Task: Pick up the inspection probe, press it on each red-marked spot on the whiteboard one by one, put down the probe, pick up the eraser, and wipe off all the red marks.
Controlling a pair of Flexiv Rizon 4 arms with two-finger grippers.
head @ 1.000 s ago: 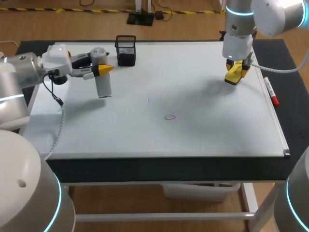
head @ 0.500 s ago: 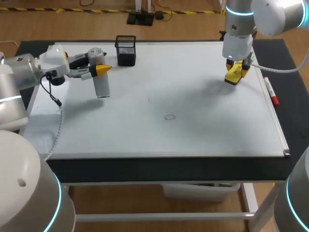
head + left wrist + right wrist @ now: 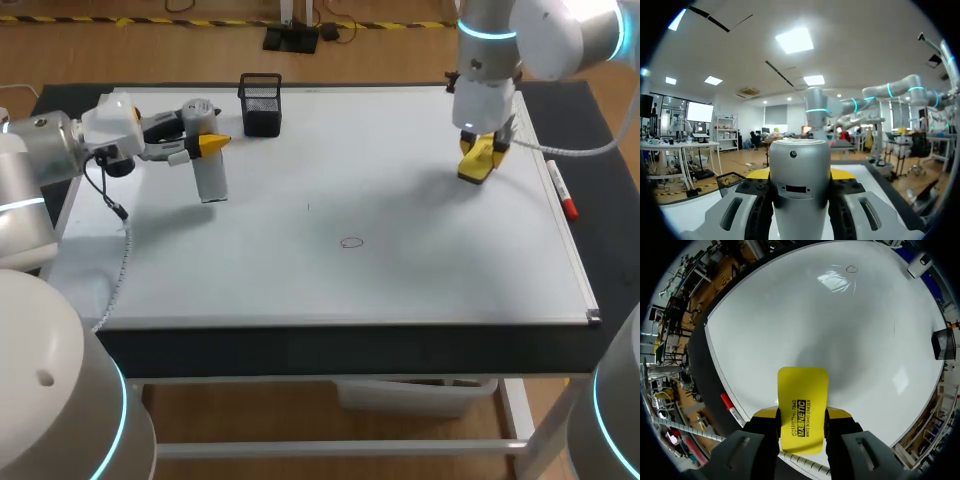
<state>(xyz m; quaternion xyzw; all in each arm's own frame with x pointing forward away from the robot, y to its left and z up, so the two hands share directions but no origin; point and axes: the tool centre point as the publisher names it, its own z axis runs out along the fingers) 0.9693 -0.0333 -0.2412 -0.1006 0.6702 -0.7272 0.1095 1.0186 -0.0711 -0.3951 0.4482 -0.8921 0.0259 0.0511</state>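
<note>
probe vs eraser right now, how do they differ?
The probe is a grey cylinder; the eraser is a flat yellow block. The left gripper holds the probe over the left of the whiteboard, the right gripper holds the eraser over its right. Both are gripped.

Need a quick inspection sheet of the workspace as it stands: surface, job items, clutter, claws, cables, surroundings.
Surface: whiteboard, one small oval outline near its middle, a short thin stroke beyond it; the oval looks red.
Job's things: probe upright in the left claw; yellow eraser in the right claw.
Clutter: black mesh pen holder at the far edge; red-tipped marker at the right rim.
Claws: left shut on the probe; right shut on the eraser.
Cables: left wrist cable hangs down; right wrist cable loops out.
Surroundings: nothing seen reaching over the table.
</note>
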